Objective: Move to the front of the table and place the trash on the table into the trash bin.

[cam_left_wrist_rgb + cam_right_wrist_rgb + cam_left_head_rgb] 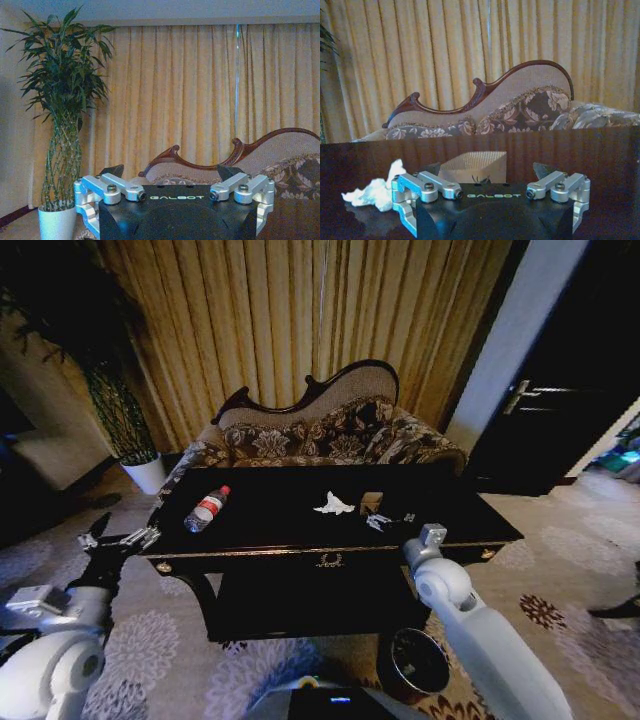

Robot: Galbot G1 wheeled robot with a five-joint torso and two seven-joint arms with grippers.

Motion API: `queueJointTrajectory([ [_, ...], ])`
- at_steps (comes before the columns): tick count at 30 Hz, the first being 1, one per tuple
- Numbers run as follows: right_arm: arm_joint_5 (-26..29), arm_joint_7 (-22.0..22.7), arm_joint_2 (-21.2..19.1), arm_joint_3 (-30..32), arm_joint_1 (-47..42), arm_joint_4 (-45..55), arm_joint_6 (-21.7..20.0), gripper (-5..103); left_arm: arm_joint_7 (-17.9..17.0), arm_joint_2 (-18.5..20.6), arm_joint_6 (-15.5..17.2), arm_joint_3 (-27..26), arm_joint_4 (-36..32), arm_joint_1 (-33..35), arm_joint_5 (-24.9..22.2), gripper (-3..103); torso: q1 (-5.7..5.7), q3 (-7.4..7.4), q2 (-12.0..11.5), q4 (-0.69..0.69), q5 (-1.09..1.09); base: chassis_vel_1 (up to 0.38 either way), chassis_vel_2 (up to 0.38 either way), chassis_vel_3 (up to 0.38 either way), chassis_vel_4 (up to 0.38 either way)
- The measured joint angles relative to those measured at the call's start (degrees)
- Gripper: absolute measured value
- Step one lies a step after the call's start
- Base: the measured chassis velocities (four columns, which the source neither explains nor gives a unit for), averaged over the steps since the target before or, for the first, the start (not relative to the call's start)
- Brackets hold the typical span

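Note:
The glossy black table [280, 530] stands right before me. On it lie a clear bottle [206, 510] with a red cap at the left, a white crumpled tissue [334, 505] in the middle and a small tan piece [371, 502] beside it. My right gripper [386, 521] hovers low over the table's front right part. In the right wrist view that gripper [489, 170] is open, with the tan piece [475, 167] just ahead between its fingers and the tissue [375, 192] off to one side. My left gripper [115, 538] is open, off the table's left end. The trash bin [413, 664] stands on the carpet at my right.
A carved floral sofa [320, 435] stands behind the table against gold curtains [300, 310]. A tall plant in a white pot [147, 472] is at the back left, and the pot [57, 222] also faces the left gripper [170, 172]. A dark door [560, 390] is at the right.

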Motion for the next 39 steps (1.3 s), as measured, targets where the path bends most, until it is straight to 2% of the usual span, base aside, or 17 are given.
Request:
queueJointTrajectory([
  [9,2.69,0.89,-3.02,0.32,1.83,0.76,-0.57,100,0.0,-0.3,-0.01,0.58,0.12,-0.08,0.4,100,0.0,0.0,0.0,-0.01,0.0,0.0,0.0,0.0,0.0],
  [16,6.39,4.67,-5.11,-3.0,9.35,-2.63,-2.66,100,0.02,-0.41,-0.14,0.44,0.15,-0.11,0.54,100,0.0,0.0,0.0,0.01,0.01,0.0,0.0,0.0,0.0],
  [20,7.9,6.32,-5.94,-4.31,11.27,-3.2,-5.96,100,0.02,-0.5,-0.24,0.09,0.34,-0.04,0.38,100,0.0,0.0,0.0,0.0,0.0,0.0,0.0,0.0,0.0],
  [22,9.4,7.97,-6.23,-4.71,11.65,-2.49,-8.97,100,0.03,-0.63,-0.27,0.13,0.49,-0.06,0.37,100,0.0,0.0,0.0,-0.01,0.0,0.0,0.0,0.0,0.0],
  [28,10.54,9.65,-6.52,-4.84,11.72,-1.32,-12.81,100,0.04,-0.74,-0.27,0.9,0.73,-0.35,0.67,100,0.0,0.0,0.0,-0.01,0.01,0.0,0.0,0.0,0.0],
  [39,13.75,12.18,-9.42,-6.66,14.24,-2.17,-15.36,100,0.06,-0.71,-0.28,1.06,1.1,-0.55,0.81,100,0.0,0.0,0.0,-0.01,0.01,0.0,0.0,0.0,0.0],
])
